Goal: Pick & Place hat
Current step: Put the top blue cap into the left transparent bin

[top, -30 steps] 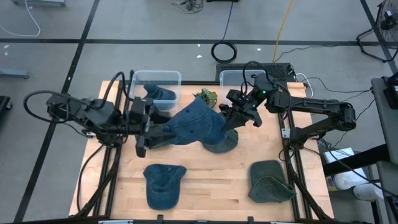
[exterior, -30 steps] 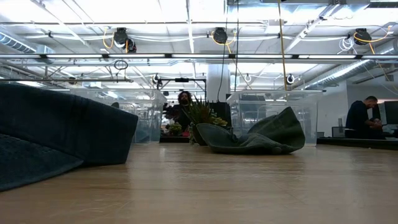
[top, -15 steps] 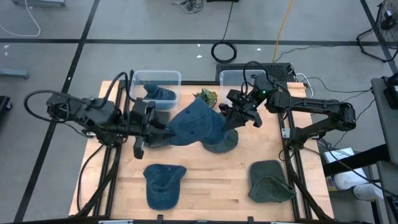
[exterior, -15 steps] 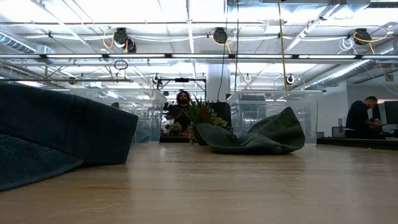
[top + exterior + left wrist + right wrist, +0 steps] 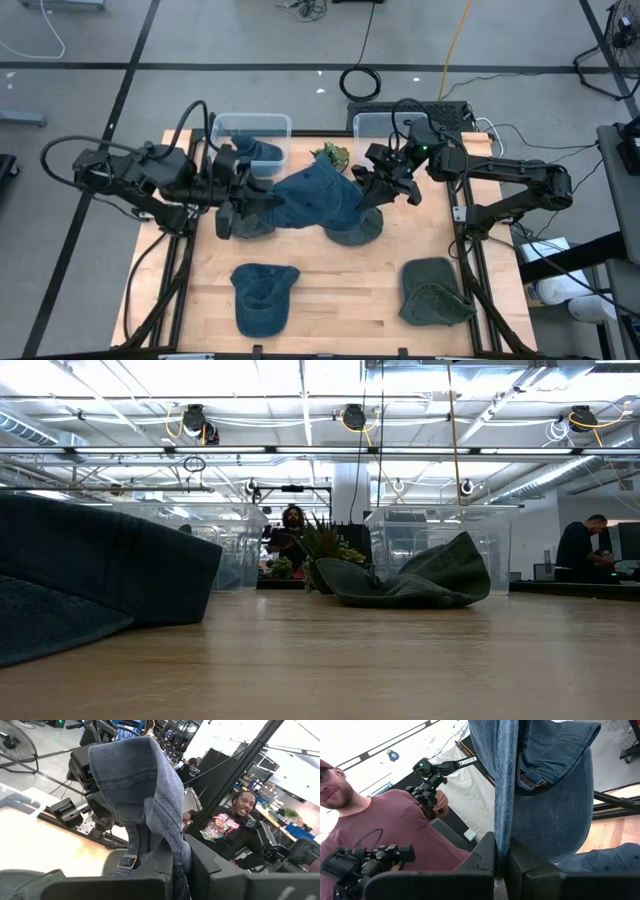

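Our left gripper (image 5: 262, 203) is pinched on one edge of the blue denim hat (image 5: 318, 198), and our right gripper (image 5: 362, 188) is pressed together on the opposite edge, so the hat hangs stretched between the two above the middle of the wooden table (image 5: 340, 290). Its long axis runs arm to arm. The clear plastic bin (image 5: 250, 126), already holding a hat, lies just behind our left gripper, the nearer arm.
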Available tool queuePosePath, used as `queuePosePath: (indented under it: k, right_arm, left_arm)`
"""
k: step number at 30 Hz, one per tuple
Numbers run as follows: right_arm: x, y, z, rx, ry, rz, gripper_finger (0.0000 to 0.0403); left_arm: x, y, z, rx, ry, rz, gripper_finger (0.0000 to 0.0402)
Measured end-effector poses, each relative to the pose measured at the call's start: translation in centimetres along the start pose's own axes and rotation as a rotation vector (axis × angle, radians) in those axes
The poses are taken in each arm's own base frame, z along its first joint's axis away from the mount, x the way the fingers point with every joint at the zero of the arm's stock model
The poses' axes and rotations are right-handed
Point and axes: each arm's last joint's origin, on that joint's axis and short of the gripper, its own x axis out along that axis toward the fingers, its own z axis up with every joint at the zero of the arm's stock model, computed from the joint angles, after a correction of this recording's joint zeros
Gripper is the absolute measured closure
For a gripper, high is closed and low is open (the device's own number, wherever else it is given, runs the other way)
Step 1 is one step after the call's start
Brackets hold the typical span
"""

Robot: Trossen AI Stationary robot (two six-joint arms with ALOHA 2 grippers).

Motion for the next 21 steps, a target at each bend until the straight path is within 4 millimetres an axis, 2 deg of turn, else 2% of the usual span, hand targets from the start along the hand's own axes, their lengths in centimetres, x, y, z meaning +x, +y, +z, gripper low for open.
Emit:
queuePosePath:
  k: [4,8,16,21]
  right_arm:
    - [0.0,-0.1,0.1,0.010,-0.021,-0.020,0.0384]
    - [0.0,-0.1,0.1,0.003,-0.028,-0.027,0.0350]
    - [-0.1,-0.6,0.0,0.020,-0.089,-0.131,0.0226]
    - [-0.1,-1.1,-0.2,-0.102,-0.112,-0.236,0.0159]
  left_arm:
    - [0.1,0.2,0.1,-0.002,0.000,0.000,0.0379]
    - [0.1,0.4,0.2,-0.005,0.004,-0.007,0.0379]
    - [0.1,0.4,0.2,-0.010,0.004,-0.008,0.0379]
    - [0.0,0.1,0.6,-0.019,-0.027,-0.042,0.0379]
